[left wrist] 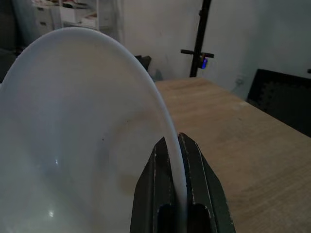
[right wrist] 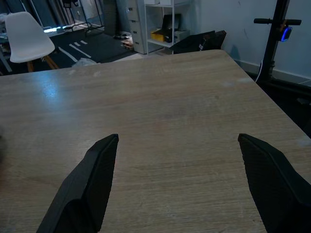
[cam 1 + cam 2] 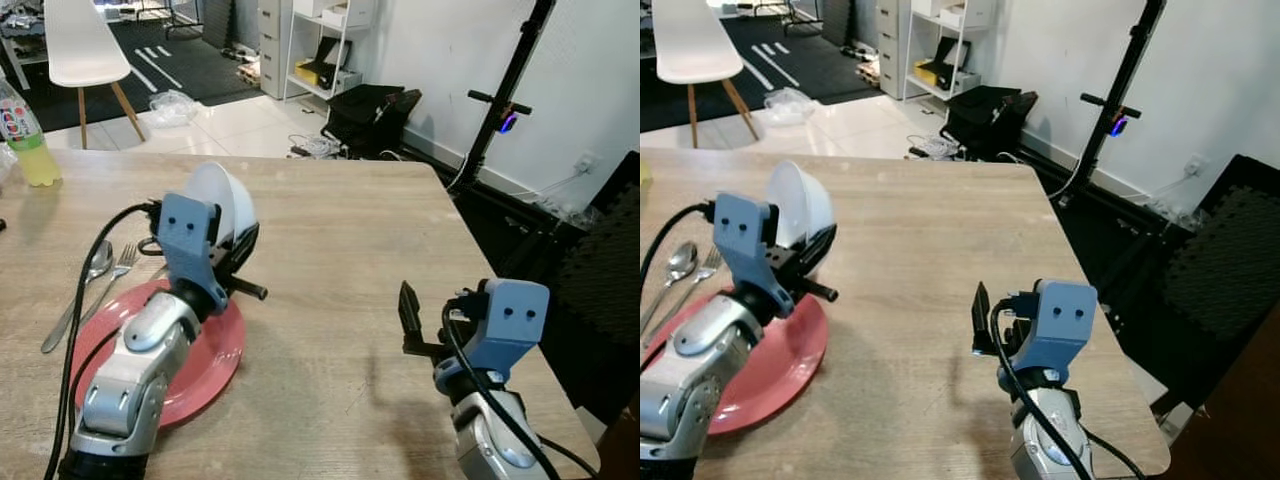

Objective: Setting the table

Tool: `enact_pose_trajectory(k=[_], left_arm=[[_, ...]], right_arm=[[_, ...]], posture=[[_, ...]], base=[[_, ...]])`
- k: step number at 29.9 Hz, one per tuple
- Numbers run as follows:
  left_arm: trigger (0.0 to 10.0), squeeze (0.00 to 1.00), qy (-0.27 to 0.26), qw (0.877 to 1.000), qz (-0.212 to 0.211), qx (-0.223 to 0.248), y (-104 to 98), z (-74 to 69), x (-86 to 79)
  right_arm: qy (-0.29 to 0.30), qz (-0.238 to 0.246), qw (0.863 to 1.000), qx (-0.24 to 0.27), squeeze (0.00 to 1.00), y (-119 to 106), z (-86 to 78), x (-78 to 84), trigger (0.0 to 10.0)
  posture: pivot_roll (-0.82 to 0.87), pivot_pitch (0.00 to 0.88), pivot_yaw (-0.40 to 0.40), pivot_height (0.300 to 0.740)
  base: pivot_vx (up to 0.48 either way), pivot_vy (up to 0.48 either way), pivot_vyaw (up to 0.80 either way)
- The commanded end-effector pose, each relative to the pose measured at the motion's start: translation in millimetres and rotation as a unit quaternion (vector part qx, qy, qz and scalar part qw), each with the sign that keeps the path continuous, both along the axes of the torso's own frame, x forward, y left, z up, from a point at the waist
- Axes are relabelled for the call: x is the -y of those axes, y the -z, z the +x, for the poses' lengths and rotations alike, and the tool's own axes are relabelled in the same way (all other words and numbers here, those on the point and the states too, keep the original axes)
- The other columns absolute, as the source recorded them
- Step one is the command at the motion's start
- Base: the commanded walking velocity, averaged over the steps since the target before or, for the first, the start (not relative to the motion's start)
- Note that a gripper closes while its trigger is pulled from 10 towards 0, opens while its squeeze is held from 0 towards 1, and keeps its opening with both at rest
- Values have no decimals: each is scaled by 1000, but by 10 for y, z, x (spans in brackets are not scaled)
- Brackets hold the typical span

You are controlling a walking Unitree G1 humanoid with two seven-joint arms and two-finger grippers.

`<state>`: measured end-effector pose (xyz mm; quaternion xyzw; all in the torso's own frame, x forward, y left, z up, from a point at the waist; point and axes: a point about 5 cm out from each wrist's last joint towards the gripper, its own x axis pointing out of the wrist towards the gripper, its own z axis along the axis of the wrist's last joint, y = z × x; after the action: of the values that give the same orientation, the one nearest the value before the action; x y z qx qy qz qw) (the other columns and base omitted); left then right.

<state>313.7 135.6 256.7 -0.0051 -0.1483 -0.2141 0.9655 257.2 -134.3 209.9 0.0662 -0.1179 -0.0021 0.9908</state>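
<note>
Toward the left side of the wooden surface (image 3: pixel 340 230), a white bowl (image 3: pixel 228 205) is hanging tilted on its edge above the far rim of a red plate (image 3: pixel 205 355), clear of the wood. The left end effector (image 1: pixel 176 167) is pinching the bowl's rim, its two fingers closed on either side of the thin wall. Just left of the plate, a spoon (image 3: pixel 85 280) and a fork (image 3: pixel 118 268) are lying side by side, pointing toward the far edge. A bottle of yellow drink (image 3: pixel 25 130) is standing near the far left corner. The right end effector (image 2: pixel 177 179) is hovering low over the near right part of the surface, fingers spread wide with nothing between them. Bare wood is stretching from the plate across to the right edge and up to the far right corner. Beyond the far edge, a white chair (image 3: pixel 85 50) is standing on the floor, and a black stand (image 3: pixel 505 100) is rising off the right edge.
</note>
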Motion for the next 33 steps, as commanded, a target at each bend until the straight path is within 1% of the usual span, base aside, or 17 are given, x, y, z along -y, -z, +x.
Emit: enact_pose_trajectory(k=[1, 12, 16, 24, 30, 33], left_arm=[[10000, 0, -3, 1000, 8, -2, -2, -30, 20], [10000, 0, -10, 1000, 10, -20, 21, -31, 21], [10000, 0, -15, 999, 5, -30, 43, -43, 5], [10000, 0, -16, 999, -1, -36, 48, -42, 10], [10000, 0, -14, 999, 2, -39, 55, -35, 21], [10000, 0, -12, 999, 1, -40, 60, -33, 29]], right_arm=[[10, -1, 1000, -5, 0, 37, -15, 21, 10000], [10, -5, 1000, -12, 0, 71, -11, 21, 10000], [8, -3, 1000, -20, 0, 91, -7, 18, 10000], [5, 0, 1000, -24, 0, 102, 2, 18, 10000], [8, 0, 1000, -25, 0, 105, 2, 30, 10000], [13, -2, 1000, -28, 0, 115, 0, 44, 10000]], posture=[[18, 115, 25, 740], [12, 115, 34, 740], [15, 116, 29, 740], [14, 114, 28, 740], [11, 114, 31, 740], [8, 115, 34, 740]], base=[[0, 0, 0], [0, 0, 0], [-437, 0, -106], [-474, 0, -800], [-469, 0, -800], [-260, 0, 0]])
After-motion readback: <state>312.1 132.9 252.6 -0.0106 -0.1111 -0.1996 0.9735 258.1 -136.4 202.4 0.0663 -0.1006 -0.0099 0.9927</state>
